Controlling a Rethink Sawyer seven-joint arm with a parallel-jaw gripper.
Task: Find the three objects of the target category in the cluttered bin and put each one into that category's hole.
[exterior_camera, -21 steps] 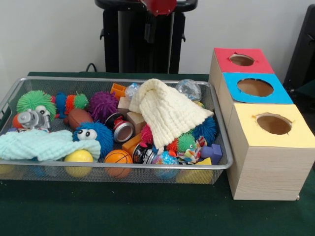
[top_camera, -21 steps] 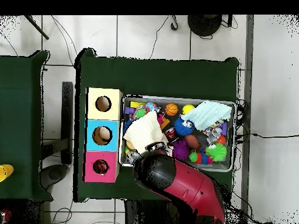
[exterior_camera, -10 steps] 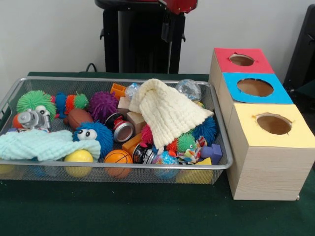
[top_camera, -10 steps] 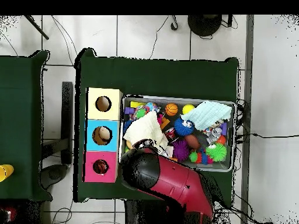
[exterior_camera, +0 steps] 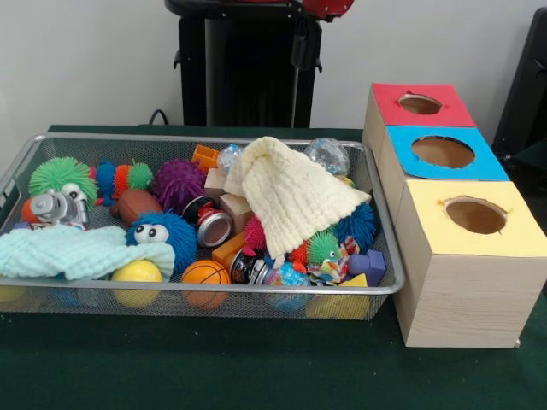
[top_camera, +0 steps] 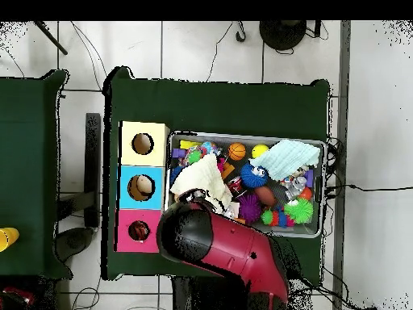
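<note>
The mesh bin (exterior_camera: 214,289) lies below the pincer (exterior_camera: 303,53) and mostly left of it in the front view, full of balls, spiky toys, cans and blocks. A mint cloth (exterior_camera: 77,249) lies far left of the pincer in that view and a cream cloth (exterior_camera: 291,192) almost straight beneath it; both may hide pieces. Which category is wanted I cannot tell, so the 3 targets could be anywhere in that heap.

The pincer hangs high at the top edge, well clear of everything. Whether it is wide or narrow I cannot tell, and nothing shows in it.

Right of it in the front view stand the red box (exterior_camera: 389,102), blue box (exterior_camera: 402,154) and yellow box (exterior_camera: 427,231).

The front view cannot see into the holes. Overhead, the blue box's hole holds a pale object (top_camera: 144,186), so perhaps 1 is delivered and 2 remain. There the arm (top_camera: 226,246) covers the pincer.
</note>
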